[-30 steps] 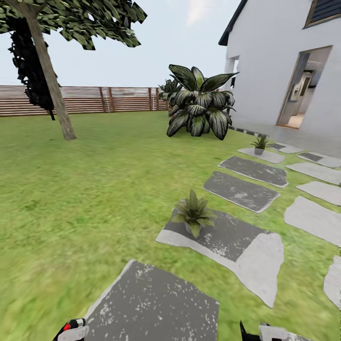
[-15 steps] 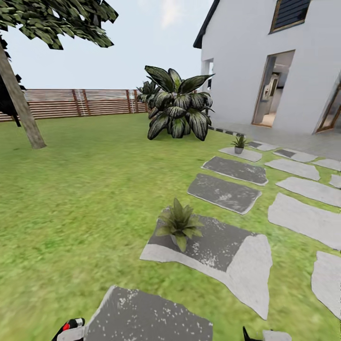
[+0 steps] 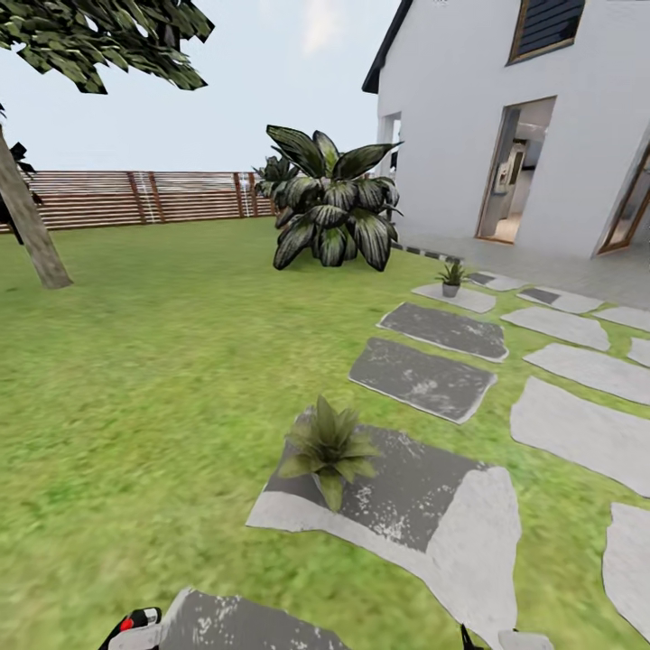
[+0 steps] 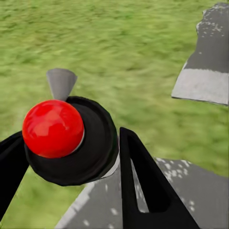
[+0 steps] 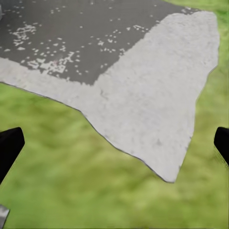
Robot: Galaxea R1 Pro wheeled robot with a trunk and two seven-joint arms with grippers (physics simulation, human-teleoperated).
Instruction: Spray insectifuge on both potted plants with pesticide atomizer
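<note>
Grass (image 3: 162,379) looks soft and matt, kind of blurry-fuzzy, no shine anywhere. The stepping stones (image 3: 424,379) are rough stone, dark grey speckled with white flecks on some parts and pale chalky grey on others, all matt. Fence (image 3: 135,197) is brown wooden slats, dull finish. House wall (image 3: 451,117) is smooth white plaster, flat looking. The big striped plant (image 3: 332,215) has slightly glossy leaves; the small potted plant (image 3: 327,449) is duller. In the left wrist view the red ball (image 4: 52,128) is shiny smooth plastic, sitting in a black cap (image 4: 98,143) with a satin sheen, and the black fingers (image 4: 143,186) look like matt plastic.
</note>
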